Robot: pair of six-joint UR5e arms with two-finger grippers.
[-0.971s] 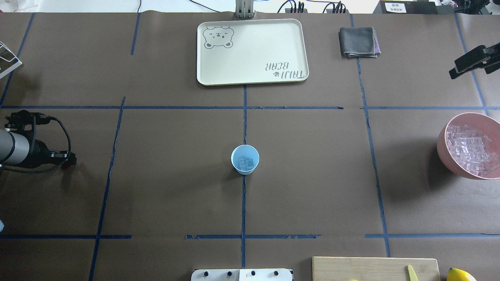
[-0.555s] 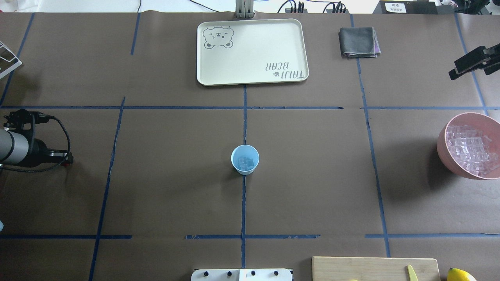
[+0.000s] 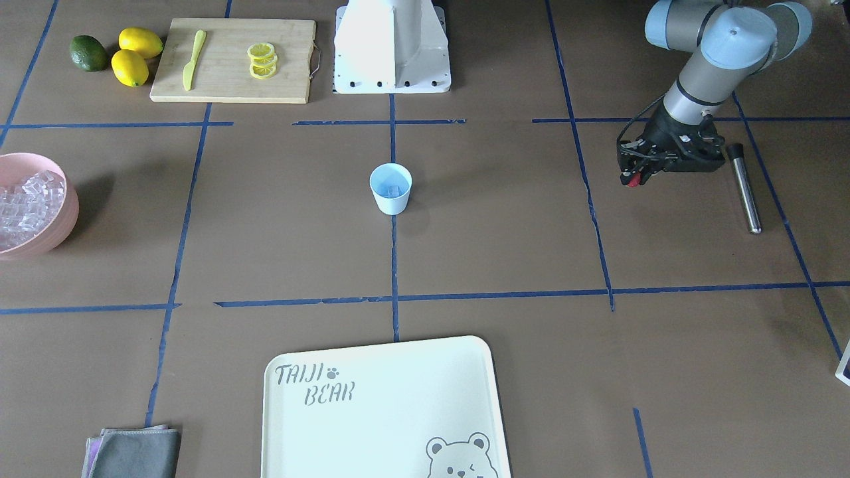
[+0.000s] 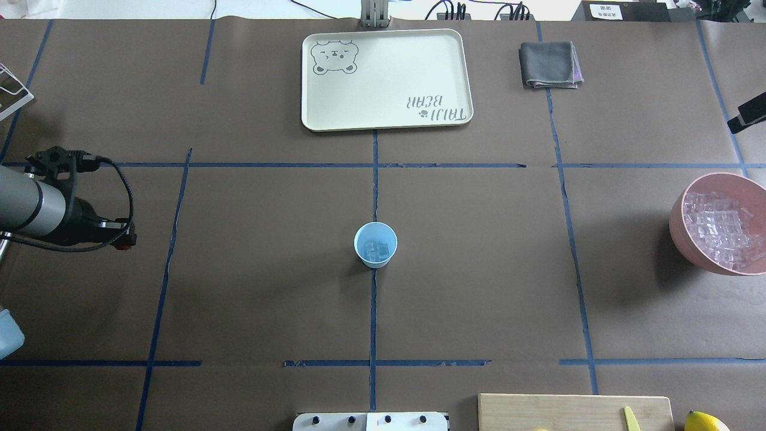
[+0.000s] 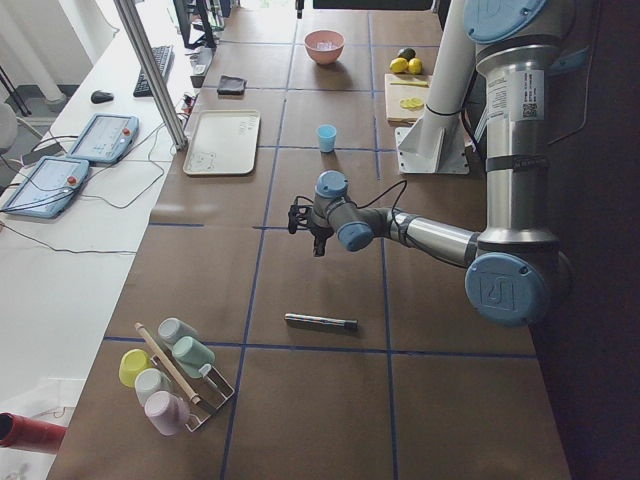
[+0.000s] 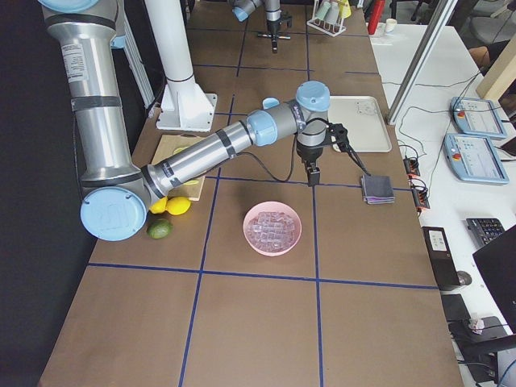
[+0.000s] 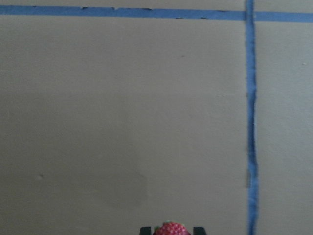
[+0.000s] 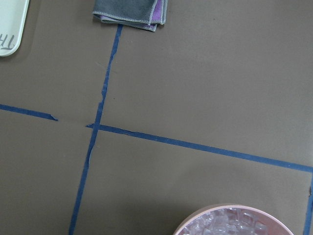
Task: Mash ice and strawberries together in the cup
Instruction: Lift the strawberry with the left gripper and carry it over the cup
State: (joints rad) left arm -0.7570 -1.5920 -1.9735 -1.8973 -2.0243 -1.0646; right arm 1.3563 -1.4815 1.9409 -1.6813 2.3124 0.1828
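I see left jaws clamped on the strawberry [image 7: 169, 228], well off at 9 o'clock of the cup [image 4: 375, 244]; ice [image 4: 377, 249] inside. Right jaws: empty; open or closed, can't tell.

Ice [image 4: 378, 249] in cup [image 4: 361, 237]; tray [image 4: 389, 72] beyond; bowl [image 4: 677, 230] far right.

The left arm [image 3: 692, 85] reaches out low, forearm near level, with the wrist bent so the left tool [image 3: 633, 179] points down, just clear of the tabletop [image 3: 498, 232]. Its fingers [image 7: 145, 230] pinch a strawberry [image 7: 169, 228] between them. The right arm [image 6: 218, 149] stretches far out, and the right tool [image 6: 311, 175] hangs straight down (its grip empty, open or closed unreadable here).
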